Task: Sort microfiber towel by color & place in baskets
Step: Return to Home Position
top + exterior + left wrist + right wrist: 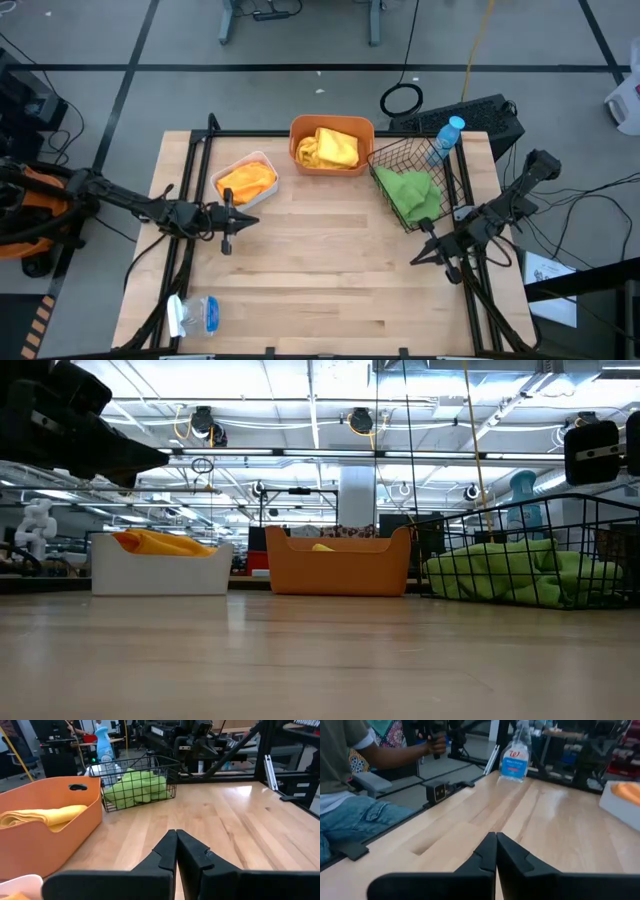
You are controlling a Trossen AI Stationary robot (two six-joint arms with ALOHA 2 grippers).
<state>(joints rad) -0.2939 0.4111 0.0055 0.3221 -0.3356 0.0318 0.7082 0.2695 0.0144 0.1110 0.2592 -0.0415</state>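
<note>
Jaws were shut tight, empty, on both. Left gripper (250, 221) sat at 9 o'clock, right gripper (418, 259) at 3.

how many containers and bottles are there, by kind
orange plastic tub: 1
black wire basket: 1
white plastic tray: 1
spray bottles: 2 (one in the wire basket, one near the table's left corner)
total: 5
</note>
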